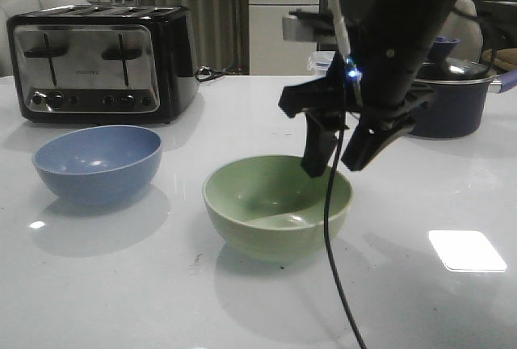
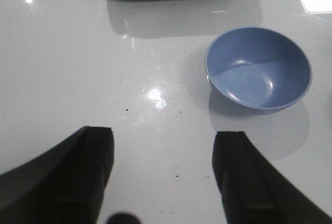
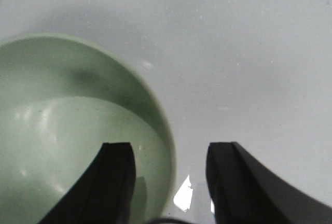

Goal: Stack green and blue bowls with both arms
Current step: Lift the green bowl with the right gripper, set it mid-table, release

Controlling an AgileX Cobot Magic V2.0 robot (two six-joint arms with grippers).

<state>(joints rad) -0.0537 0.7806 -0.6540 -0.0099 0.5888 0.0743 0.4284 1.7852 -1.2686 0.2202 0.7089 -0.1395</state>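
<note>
The right end effector [image 1: 346, 151], fingers spread, straddles the green bowl [image 1: 277, 206]'s rim; next it should rise clear of that rim and back away

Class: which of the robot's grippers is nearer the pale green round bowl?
Right. The right gripper straddles the pale green round bowl at its rim, open. The left gripper hangs beside the dusty blue bowl.

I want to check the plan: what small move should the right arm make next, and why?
Probably rise a little, then back away. The right end effector is open and straddles the green bowl's rim, one finger inside, the other outside, no longer gripping. The blue bowl sits apart.
</note>
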